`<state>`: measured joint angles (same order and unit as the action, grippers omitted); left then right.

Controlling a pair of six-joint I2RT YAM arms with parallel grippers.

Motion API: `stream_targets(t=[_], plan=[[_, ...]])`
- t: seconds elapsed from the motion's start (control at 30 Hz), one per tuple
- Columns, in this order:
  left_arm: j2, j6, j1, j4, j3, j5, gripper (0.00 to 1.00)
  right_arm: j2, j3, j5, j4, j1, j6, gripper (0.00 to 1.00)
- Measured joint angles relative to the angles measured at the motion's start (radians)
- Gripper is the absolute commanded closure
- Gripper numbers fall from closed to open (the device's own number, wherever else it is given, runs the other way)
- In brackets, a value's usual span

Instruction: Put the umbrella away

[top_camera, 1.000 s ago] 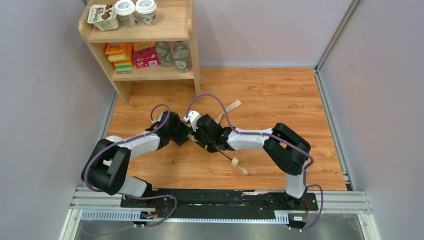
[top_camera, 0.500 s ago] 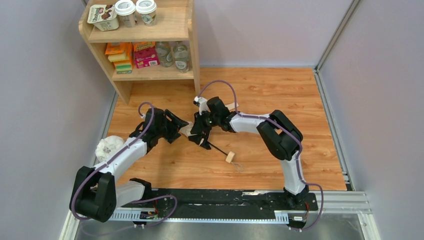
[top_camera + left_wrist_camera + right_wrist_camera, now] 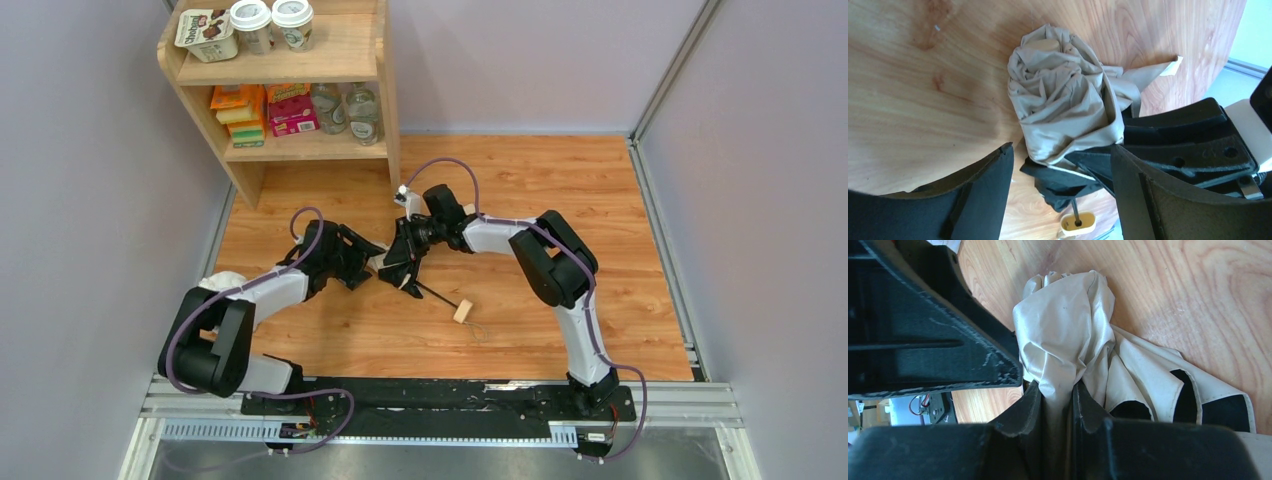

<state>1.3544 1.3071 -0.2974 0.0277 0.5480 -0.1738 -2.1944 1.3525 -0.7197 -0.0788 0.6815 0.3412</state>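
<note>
Your left gripper (image 3: 1060,155) has just let go. Its jaws now stand wide on both sides of the umbrella (image 3: 1063,100), without touching the cloth. Only your right gripper (image 3: 1055,390) holds it, pinched tight on the fabric. The umbrella lies near the middle of the tabletop (image 3: 560,180), with the handle (image 3: 461,312) toward the near edge. I think the left arm is now free to take a new grip.
</note>
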Motion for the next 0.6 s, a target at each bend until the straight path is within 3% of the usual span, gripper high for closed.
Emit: stream_targets(t=[0.13,0.4,0.53,0.6], plan=[[0.058,0.017,0.0,0.078,-0.011,0.019,0.23,-0.008,0.009,-0.021,0.002,-0.007,0.007,1.0],[0.132,0.021,-0.003,0.034,0.055,0.092,0.26,-0.012,0.03,-0.035,0.028,-0.011,0.009,1.0],[0.205,0.014,-0.012,0.033,0.113,0.092,0.44,-0.016,0.045,-0.039,0.05,-0.015,0.009,1.0],[0.224,0.014,-0.018,0.033,0.113,0.099,0.63,-0.016,0.051,-0.039,0.061,-0.018,0.009,1.0]])
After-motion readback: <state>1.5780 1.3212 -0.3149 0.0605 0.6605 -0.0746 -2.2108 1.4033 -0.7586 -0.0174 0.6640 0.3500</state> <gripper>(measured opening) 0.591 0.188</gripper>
